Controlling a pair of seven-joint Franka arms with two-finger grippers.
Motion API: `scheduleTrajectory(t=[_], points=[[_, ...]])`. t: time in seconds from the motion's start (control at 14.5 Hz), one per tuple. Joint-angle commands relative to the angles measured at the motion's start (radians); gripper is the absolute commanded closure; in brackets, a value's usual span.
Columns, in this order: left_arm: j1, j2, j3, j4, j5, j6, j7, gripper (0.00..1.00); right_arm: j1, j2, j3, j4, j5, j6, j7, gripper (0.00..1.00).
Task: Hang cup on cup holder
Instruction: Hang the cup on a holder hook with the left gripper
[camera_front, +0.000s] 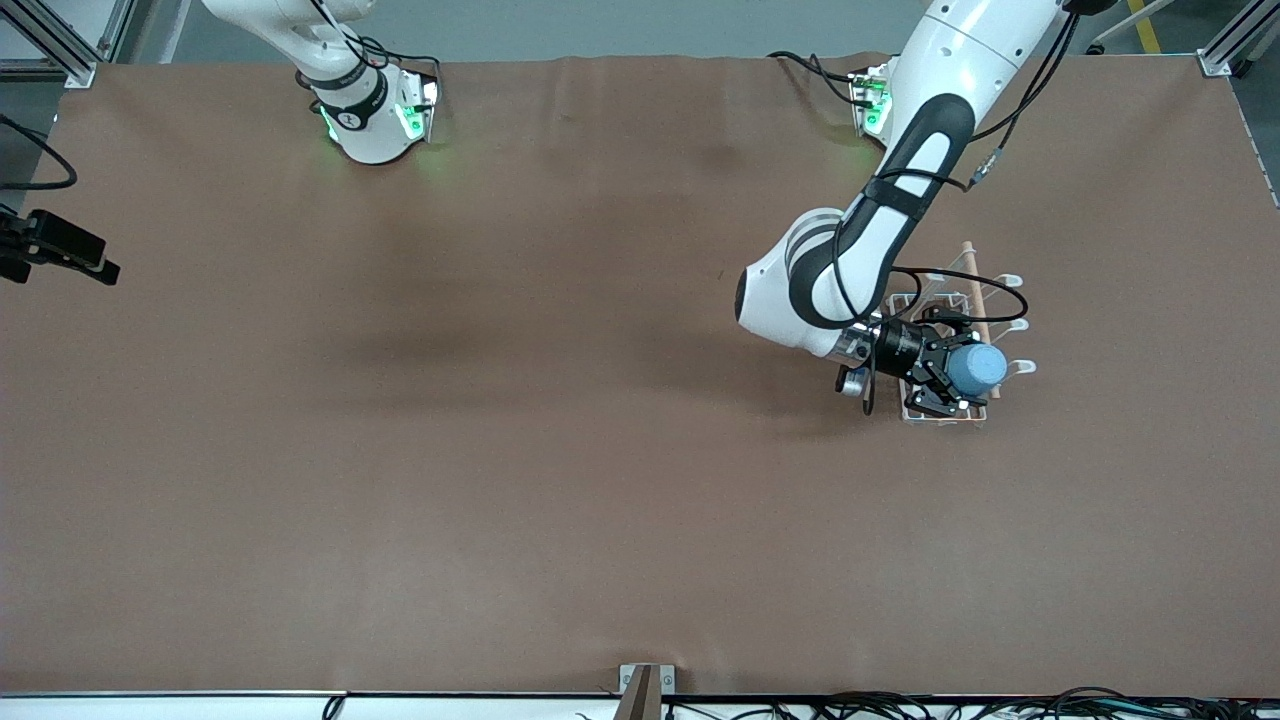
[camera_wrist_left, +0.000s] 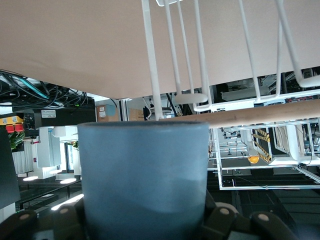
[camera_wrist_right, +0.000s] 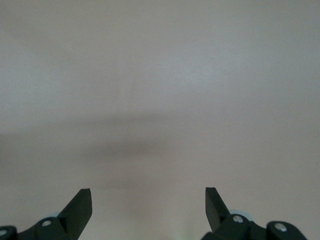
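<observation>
holding the small light blue plastic cup (camera_front: 978, 369) upside down in our closed left gripper (camera_front: 948, 377), we aim it over the white wire cup holder (camera_front: 1008, 281); our right gripper (camera_wrist_right: 148, 205) waits open.

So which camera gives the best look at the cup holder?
The front view: the cup holder shows with its wooden rod, partly covered by the left tool gripping the cup. The left wrist view catches only wires and part of the rod; the right wrist view shows none.
</observation>
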Motion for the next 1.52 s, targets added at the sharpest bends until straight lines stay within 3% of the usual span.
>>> scheduleTrajectory(t=[0.0, 0.21, 0.41, 0.48, 0.55, 0.62, 0.97, 1.17, 1.45], points=[[0.004, -0.018, -0.006, -0.045, 0.022, -0.007, -0.055, 0.76, -0.027, -0.046, 0.022, -0.059, -0.019, 0.025, 0.015, 0.01], [0.009, -0.014, -0.006, -0.046, 0.024, -0.006, -0.071, 0.76, -0.102, -0.049, 0.107, -0.056, -0.018, 0.021, 0.015, 0.01], [0.012, -0.003, -0.009, -0.046, 0.024, 0.002, -0.075, 0.67, -0.119, -0.049, 0.126, -0.054, -0.018, 0.013, 0.013, 0.0], [0.009, -0.003, -0.011, -0.046, 0.019, 0.001, -0.083, 0.56, -0.119, -0.046, 0.126, -0.051, -0.018, 0.01, 0.012, 0.0], [0.01, -0.003, -0.011, -0.043, 0.012, -0.001, -0.121, 0.1, -0.119, -0.046, 0.124, -0.051, -0.018, 0.003, 0.013, 0.0], [0.012, -0.003, -0.011, -0.042, 0.012, -0.003, -0.172, 0.0, -0.115, -0.051, 0.121, -0.054, -0.018, 0.001, 0.013, 0.01], [0.01, -0.004, -0.012, -0.004, -0.036, -0.001, -0.221, 0.0, -0.11, -0.097, 0.12, -0.105, -0.018, -0.004, 0.009, 0.01], [0.012, -0.027, -0.012, 0.081, -0.215, 0.002, -0.363, 0.0, -0.098, -0.118, 0.106, -0.138, -0.018, -0.002, 0.002, 0.01], [0.017, -0.024, -0.005, 0.33, -0.549, 0.002, -0.492, 0.0, -0.053, -0.118, 0.071, -0.129, -0.018, 0.002, 0.001, 0.01]])
